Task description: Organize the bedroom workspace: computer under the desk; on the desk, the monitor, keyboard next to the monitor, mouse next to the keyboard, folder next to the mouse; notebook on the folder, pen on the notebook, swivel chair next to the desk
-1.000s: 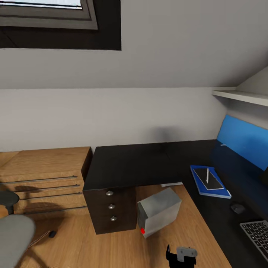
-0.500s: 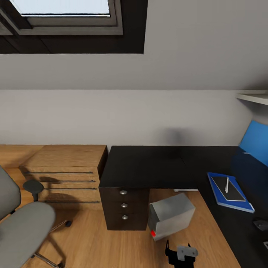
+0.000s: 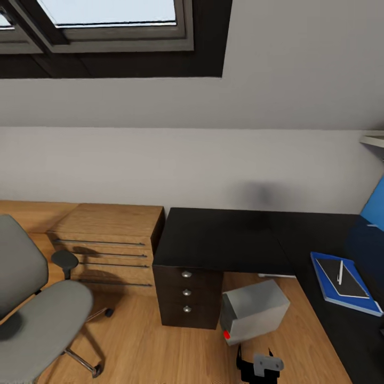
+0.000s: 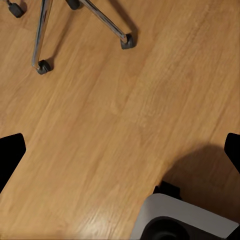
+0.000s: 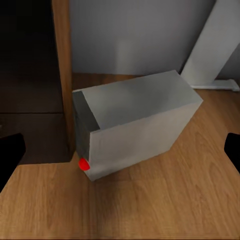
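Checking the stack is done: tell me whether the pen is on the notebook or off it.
On it: the pen lies across the dark notebook, which sits on the blue folder on the desk.

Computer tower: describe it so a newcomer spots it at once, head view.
Start at the large L-shaped glossy black desk. Just right of its dark drawer unit with round silver knobs, in the desk's inner corner, the pale grey boxy computer tower stands on the wooden floor. A small red button at its lower front corner marks it out.

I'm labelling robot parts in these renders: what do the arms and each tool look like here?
In the head view, a black tool body with a pale grey bracket shows. In both wrist views each tool's fingertips are plain black wedges at the picture edges. No cables or markings visible.
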Motion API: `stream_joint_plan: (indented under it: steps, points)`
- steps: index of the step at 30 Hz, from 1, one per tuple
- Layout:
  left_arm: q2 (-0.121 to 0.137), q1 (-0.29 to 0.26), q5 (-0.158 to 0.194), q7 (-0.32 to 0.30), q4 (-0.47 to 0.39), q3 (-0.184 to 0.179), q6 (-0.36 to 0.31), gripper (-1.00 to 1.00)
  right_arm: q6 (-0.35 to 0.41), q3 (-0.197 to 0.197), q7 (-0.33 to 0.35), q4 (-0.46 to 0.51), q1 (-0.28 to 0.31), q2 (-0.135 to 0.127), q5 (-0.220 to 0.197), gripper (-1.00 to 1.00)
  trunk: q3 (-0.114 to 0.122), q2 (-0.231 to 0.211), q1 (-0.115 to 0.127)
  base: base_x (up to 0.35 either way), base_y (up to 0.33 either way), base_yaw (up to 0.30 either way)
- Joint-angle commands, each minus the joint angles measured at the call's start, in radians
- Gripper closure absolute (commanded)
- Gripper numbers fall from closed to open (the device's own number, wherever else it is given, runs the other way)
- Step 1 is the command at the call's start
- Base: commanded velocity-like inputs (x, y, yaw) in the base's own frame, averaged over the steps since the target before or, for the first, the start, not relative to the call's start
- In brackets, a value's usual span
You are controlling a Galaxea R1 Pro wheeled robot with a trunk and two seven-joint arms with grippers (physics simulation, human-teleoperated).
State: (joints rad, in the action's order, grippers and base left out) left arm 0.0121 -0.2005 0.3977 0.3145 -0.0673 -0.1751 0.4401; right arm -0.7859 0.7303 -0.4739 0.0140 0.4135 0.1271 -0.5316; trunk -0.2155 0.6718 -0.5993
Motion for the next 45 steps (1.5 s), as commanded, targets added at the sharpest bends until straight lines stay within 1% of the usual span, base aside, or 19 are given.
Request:
stream_joint_plan:
  steps: [1, 6, 22, 26, 28, 31, 35, 36, 38, 39, 40, 44, 45]
  points:
    - [0.0, 0.0, 0.006, 0.005, 0.0, -0.009, 0.002, -1.0, -0.001, 0.009, -0.006, 0.0, 0.0, 0.0, -0.004, -1.0, 0.0, -0.006, 0.004, 0.0, 0.0, -0.058]
    - [0.0, 0.0, 0.006, 0.005, 0.0, -0.009, 0.002, -1.0, -0.001, 0.01, -0.006, 0.0, -0.001, 0.002, -0.004, -1.0, 0.01, -0.041, 0.023, 0.0, 0.0, 0.028]
    - [0.0, 0.0, 0.005, 0.005, 0.0, -0.011, 0.002, -1.0, -0.004, 0.011, -0.008, 0.0, -0.002, 0.005, 0.0, -1.0, 0.059, -0.153, 0.084, 0.0, 0.0, 0.256]
    - [0.0, 0.0, 0.005, 0.005, 0.0, -0.011, 0.002, -1.0, -0.012, 0.011, -0.008, 0.0, -0.003, 0.005, 0.009, -1.0, 0.072, -0.181, 0.1, 0.0, 0.0, 0.276]
    - [0.0, 0.0, 0.004, 0.005, 0.0, -0.01, 0.002, -1.0, -0.038, 0.011, -0.008, -0.001, -0.007, 0.004, 0.024, -1.0, 0.078, -0.195, 0.107, 0.0, 0.0, 0.277]
    - [0.0, 0.0, 0.004, 0.005, 0.0, -0.008, 0.008, -1.0, -0.058, 0.01, -0.008, -0.001, -0.017, 0.003, 0.039, -1.0, 0.088, -0.216, 0.119, 0.0, 0.0, 0.277]
    - [0.002, 0.0, 0.005, 0.005, 0.0, -0.007, 0.042, -1.0, -0.076, 0.01, -0.008, -0.002, -0.041, 0.0, 0.065, -1.0, 0.1, -0.244, 0.134, 0.0, 0.0, 0.277]
    - [0.001, 0.0, 0.004, 0.005, 0.002, -0.007, 0.079, -1.0, -0.094, 0.009, -0.008, -0.002, -0.063, -0.013, 0.08, -1.0, 0.103, -0.251, 0.138, 0.0, 0.0, 0.277]
    - [-0.001, 0.0, 0.004, 0.005, 0.006, -0.008, 0.129, -1.0, -0.129, 0.009, -0.008, -0.003, -0.084, -0.033, 0.092, -1.0, 0.11, -0.265, 0.146, 0.0, 0.0, 0.277]
    - [-0.003, 0.0, 0.004, 0.005, 0.009, -0.008, 0.151, -1.0, -0.173, 0.01, -0.007, -0.006, -0.102, -0.05, 0.1, -1.0, 0.113, -0.272, 0.149, 0.0, 0.0, 0.277]
    - [-0.008, 0.0, 0.003, 0.005, 0.02, -0.008, 0.191, -1.0, -0.196, 0.01, -0.007, -0.008, -0.109, -0.058, 0.103, -1.0, 0.113, -0.272, 0.149, 0.0, 0.0, 0.277]
    - [-0.026, 0.0, 0.003, 0.005, 0.035, -0.008, 0.264, -1.0, -0.255, 0.011, -0.007, -0.01, -0.134, -0.075, 0.112, -1.0, 0.113, -0.272, 0.149, 0.0, 0.0, 0.277]
    - [-0.035, 0.0, 0.004, 0.005, 0.039, -0.008, 0.306, -1.0, -0.261, 0.012, -0.007, -0.01, -0.144, -0.08, 0.117, -1.0, 0.113, -0.272, 0.149, 0.0, 0.0, 0.277]
